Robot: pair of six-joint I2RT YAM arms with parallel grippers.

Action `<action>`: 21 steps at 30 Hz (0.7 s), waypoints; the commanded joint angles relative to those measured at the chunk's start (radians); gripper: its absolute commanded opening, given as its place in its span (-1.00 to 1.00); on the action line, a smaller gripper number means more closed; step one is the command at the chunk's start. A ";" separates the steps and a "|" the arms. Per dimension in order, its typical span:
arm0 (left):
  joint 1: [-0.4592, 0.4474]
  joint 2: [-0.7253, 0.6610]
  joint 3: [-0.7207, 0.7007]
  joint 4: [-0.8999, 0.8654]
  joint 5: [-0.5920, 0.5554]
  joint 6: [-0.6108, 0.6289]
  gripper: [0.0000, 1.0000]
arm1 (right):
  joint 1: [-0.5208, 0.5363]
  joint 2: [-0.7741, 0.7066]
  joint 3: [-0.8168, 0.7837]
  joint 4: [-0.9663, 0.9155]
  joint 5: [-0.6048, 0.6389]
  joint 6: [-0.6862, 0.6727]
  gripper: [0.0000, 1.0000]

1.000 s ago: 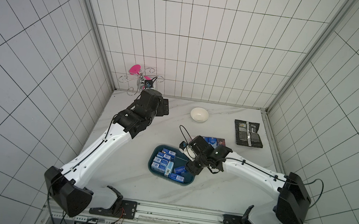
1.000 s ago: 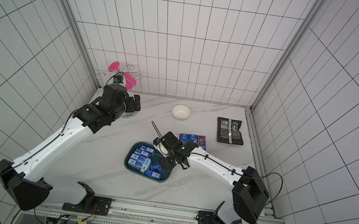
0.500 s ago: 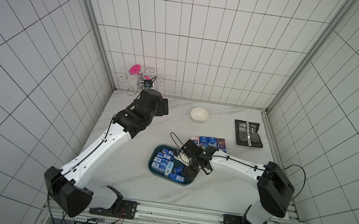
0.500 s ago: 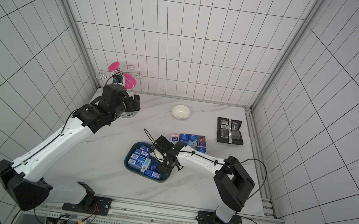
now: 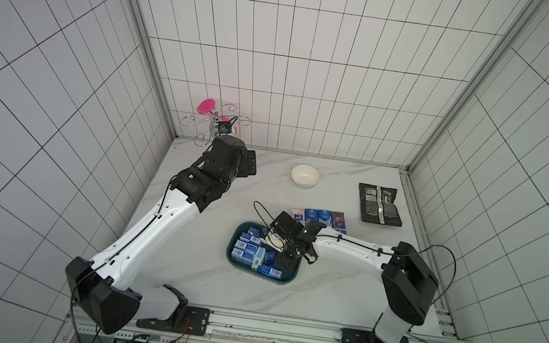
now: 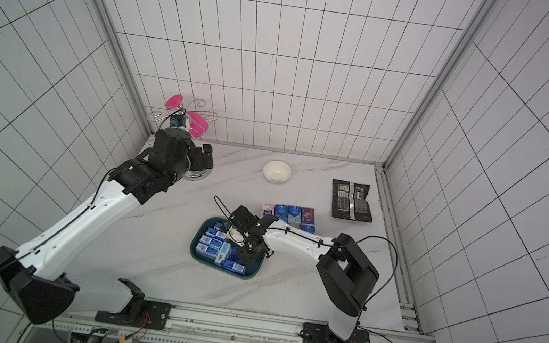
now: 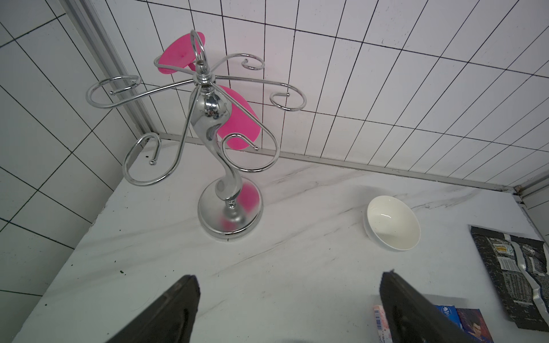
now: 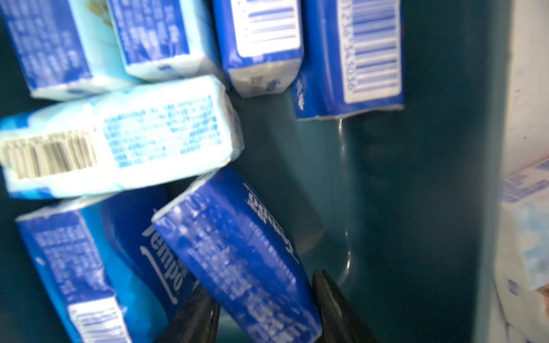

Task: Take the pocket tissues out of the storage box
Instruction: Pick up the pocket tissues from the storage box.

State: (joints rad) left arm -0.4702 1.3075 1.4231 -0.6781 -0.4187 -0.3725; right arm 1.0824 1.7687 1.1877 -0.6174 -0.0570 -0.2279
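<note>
- Right wrist view: the right gripper (image 8: pixel 263 283) is down inside the storage box (image 8: pixel 416 178), its two black fingers (image 8: pixel 332 300) on opposite sides of a dark blue pack (image 8: pixel 237 252) and closing on it.
- That pack lies tilted, one end resting on a neighbouring blue pack (image 8: pixel 89 267).
- A light blue pack (image 8: pixel 118 142) lies crosswise just beside it, with more blue barcode packs lined up past that.
- The side of the box floor next to that dark blue pack is bare teal plastic.
- In both top views the storage box (image 5: pixel 242 228) sits on the marble table (image 5: pixel 180 261) near its middle, with most of the pocket tissues (image 5: pixel 249 249) still in it and the right wrist low over its far right part.
- A short row of packs (image 5: pixel 317 216) already lies on the table just beyond the box, touching one another side by side.
- The left gripper (image 7: pixel 289 285) hangs over the far left corner of the table with its jaws wide apart and nothing between them.
- It faces a chrome stand (image 7: pixel 228 190) with a pink cup (image 7: pixel 237 124) hung on it.
- A white bowl (image 5: pixel 305 175) and a black packet (image 5: pixel 379 205) lie near the back wall, well apart from the box.
</note>
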 commanded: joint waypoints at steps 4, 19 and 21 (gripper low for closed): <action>0.005 -0.028 0.011 -0.001 -0.002 0.012 0.96 | 0.008 0.017 0.019 0.001 -0.045 -0.018 -0.27; 0.002 -0.038 -0.001 0.006 0.008 -0.005 0.96 | -0.008 -0.140 0.002 -0.033 -0.032 0.054 -0.64; 0.002 -0.037 0.003 0.006 0.006 -0.003 0.96 | -0.031 -0.193 -0.013 -0.030 -0.056 0.086 -0.64</action>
State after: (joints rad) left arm -0.4702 1.2892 1.4231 -0.6769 -0.4179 -0.3748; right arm 1.0721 1.6638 1.1873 -0.6422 -0.0898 -0.1967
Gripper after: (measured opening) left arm 0.978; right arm 0.214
